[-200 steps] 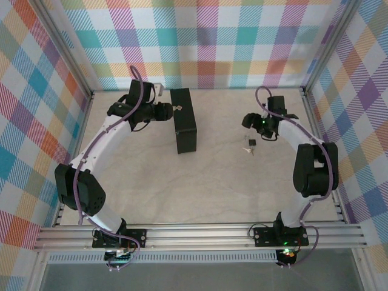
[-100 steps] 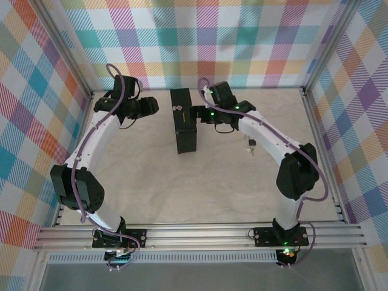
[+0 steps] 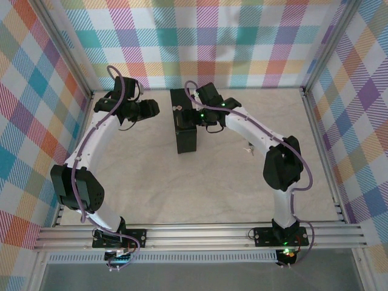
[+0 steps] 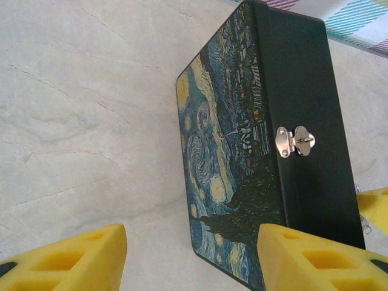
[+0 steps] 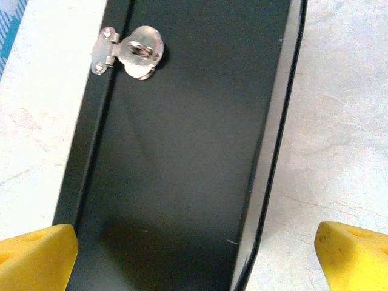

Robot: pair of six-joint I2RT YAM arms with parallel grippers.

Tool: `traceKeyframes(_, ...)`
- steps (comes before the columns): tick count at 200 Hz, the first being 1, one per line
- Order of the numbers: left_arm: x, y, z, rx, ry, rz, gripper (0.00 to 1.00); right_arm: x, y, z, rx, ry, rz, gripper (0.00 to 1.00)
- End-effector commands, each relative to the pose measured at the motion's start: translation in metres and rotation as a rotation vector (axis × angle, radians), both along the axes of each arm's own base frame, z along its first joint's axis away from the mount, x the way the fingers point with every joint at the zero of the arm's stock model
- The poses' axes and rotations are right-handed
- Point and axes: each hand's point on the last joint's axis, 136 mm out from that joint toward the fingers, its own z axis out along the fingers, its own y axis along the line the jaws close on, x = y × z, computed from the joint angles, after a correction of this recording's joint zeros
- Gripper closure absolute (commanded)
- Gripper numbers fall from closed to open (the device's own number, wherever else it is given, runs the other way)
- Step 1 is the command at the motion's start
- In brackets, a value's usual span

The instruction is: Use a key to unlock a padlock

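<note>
A tiny pale metal bit [image 3: 247, 148] peeks out on the table from under my right forearm; padlock and key are too small there to tell apart. The blue-and-yellow swirl-printed tin [image 4: 230, 151] stands on its long edge, its black side up [image 3: 184, 121]. A small silvery hasp [image 5: 130, 51] closes its lid, with nothing hanging from it. My right gripper [image 5: 197, 257] hovers over the tin's black side, open wide, its yellow fingertips [image 5: 36, 257] straddling it. My left gripper [image 4: 191, 257] is open, a little left of the tin [image 3: 151, 109], holding nothing.
Checked walls and a metal frame close the table in at the back and on both sides. The marbled tabletop [image 3: 182, 182] lies bare in front of the tin. My right arm's elbow [image 3: 282, 163] stands over the right half.
My right arm has swung from the padlock's spot leftward to the tin, and its jaws have opened wide. My left gripper has backed off the tin to the left and opened somewhat.
</note>
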Motion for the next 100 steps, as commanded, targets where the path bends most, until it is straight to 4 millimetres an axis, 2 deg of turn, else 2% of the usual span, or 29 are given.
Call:
traceKeyframes(1,-0.008,0.004,0.001,-0.01,0.013,-0.009,0.41,-0.003,0.013,0.018,0.05,-0.019,0.022,0.0)
traceKeyframes(100,-0.012,0.003,-0.006,-0.014,0.03,-0.018,0.4,-0.011,0.041,0.014,0.059,-0.013,0.069,0.0)
